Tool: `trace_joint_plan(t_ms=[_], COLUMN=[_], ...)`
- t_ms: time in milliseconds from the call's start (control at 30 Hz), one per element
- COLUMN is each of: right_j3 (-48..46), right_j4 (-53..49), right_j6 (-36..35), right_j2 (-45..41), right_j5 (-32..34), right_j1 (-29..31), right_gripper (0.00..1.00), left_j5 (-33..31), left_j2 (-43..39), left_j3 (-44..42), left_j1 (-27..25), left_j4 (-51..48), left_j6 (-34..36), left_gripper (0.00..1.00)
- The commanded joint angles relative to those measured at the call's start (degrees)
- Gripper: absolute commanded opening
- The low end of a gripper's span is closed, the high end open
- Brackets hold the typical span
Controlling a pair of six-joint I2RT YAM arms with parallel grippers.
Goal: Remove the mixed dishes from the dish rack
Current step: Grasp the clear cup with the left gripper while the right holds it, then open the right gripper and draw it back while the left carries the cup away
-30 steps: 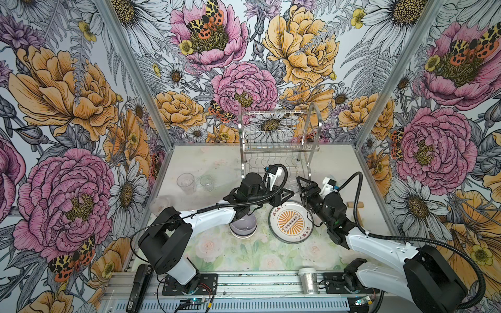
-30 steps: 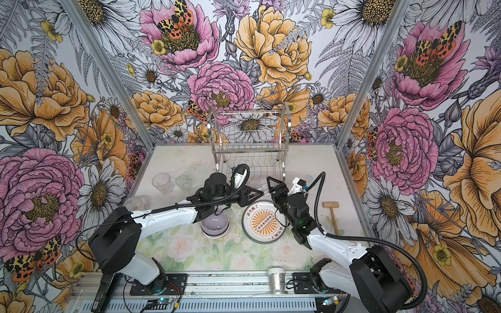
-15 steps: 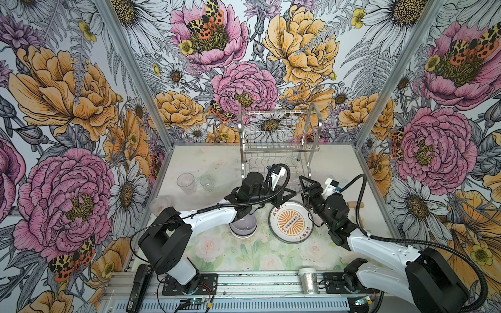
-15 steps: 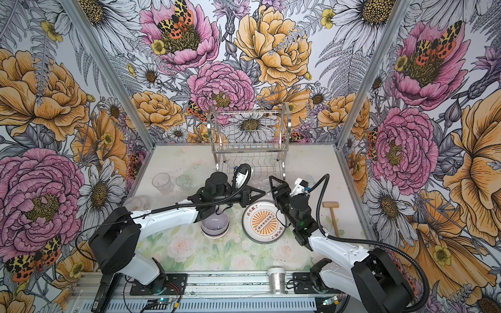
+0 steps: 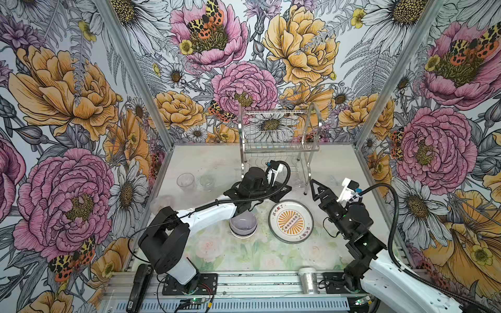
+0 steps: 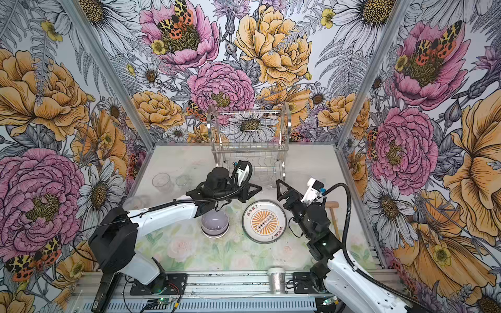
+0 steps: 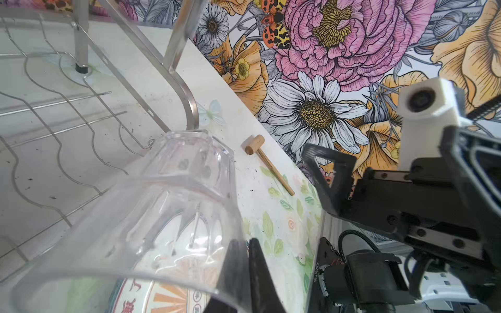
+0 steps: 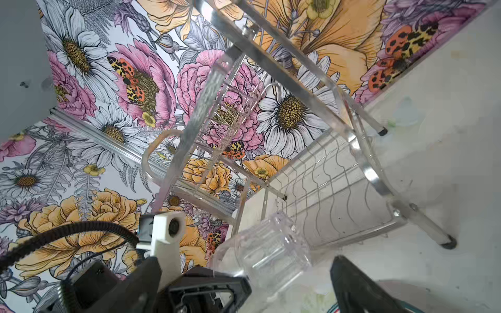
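The left tool [image 7: 243, 252] is clamped on the rim of a clear glass [image 7: 173, 203] by the near right leg of the dish rack [image 5: 279, 146]. The right tool [image 5: 321, 191] is wide apart. Best to lift slowly, clear of the wires.

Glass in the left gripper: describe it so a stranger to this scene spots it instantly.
Find the chrome dish rack at the back of the table and look just in front of its lower shelf. There the left gripper is shut on a clear glass at its rim. Unlike the glasses standing free at the table's left, it is tilted and pinched between black fingers.
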Motion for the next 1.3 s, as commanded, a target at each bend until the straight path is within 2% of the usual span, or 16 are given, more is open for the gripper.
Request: trace_joint_plan(t_ms=[0, 233, 500, 700, 933, 1067, 1267], right_j3=[4.0, 5.6, 9.4, 9.7, 8.3, 7.9, 8.1], right_j4=[-12.9, -17.7, -19.2, -19.0, -15.8, -13.3, -10.7], right_j6=[-15.2, -31.1, -45.0, -51.6, -55.5, -56.3, -56.9], right_j2=[-4.6, -6.8, 3.0, 5.6, 2.2, 0.6, 1.3], right_j5=[2.4, -0.4, -5.0, -5.3, -6.2, -7.6, -13.7], right_j1=[-0.1, -0.1, 0.8, 1.2, 1.4, 1.5, 1.7], right_gripper=[1.0, 1.0, 1.0, 1.0, 1.0, 1.0, 1.0], left_j5=[-5.0, -15.2, -25.0, -34.3, -46.5, -44.6, -30.9], left_j2=[-1.8, -6.8, -16.7, -26.8, -37.6, -38.8, -35.7], left_j3=[3.8, 7.8, 6.3, 3.1, 0.9, 4.1, 8.9], left_j1=[-0.8, -4.8, -7.0, -9.5, -8.5, -3.2, 11.4], left_j4=[-1.6, -11.0, -19.5, -26.1, -37.7, -46.9, -56.8], left_j6=[4.7, 12.0, 12.2, 10.0, 6.3, 6.1, 6.7], left_gripper=[0.0, 0.0, 0.0, 0.0, 0.0, 0.0, 0.0])
